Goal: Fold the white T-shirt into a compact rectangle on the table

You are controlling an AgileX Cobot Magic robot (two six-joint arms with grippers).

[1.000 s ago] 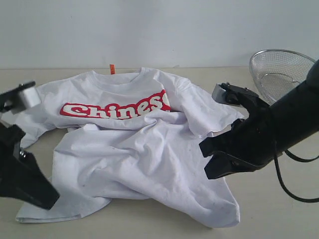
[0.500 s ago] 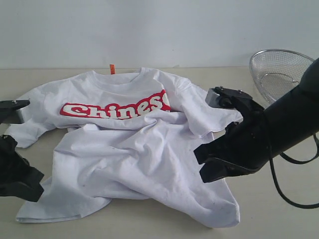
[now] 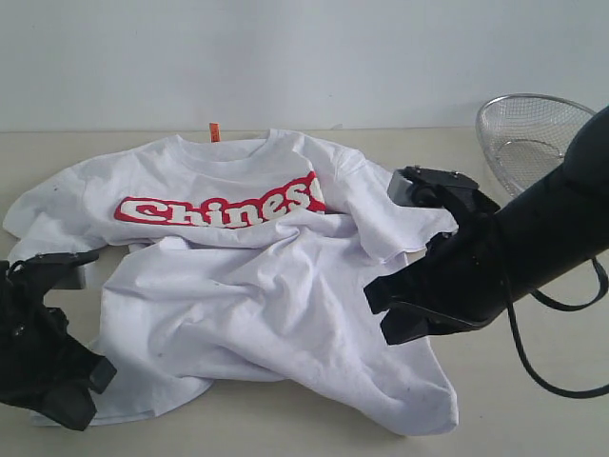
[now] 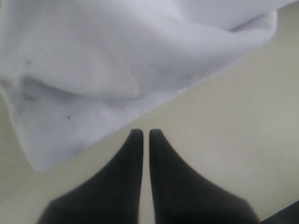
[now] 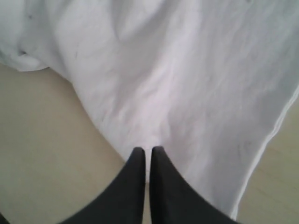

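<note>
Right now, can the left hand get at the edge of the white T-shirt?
Probably yes. The left hand sits shut just off the white T-shirt's edge, over bare table, with nothing between them; it would need to open first.

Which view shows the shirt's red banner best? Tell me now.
The exterior view: the red banner on the white T-shirt lies face up, one end hidden under a fold. Both wrist views show only plain white cloth, no banner.

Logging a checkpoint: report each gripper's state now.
Left gripper: jaws shut, nothing held, beside the white T-shirt.
Right gripper: jaws shut over the shirt; nothing held.
</note>
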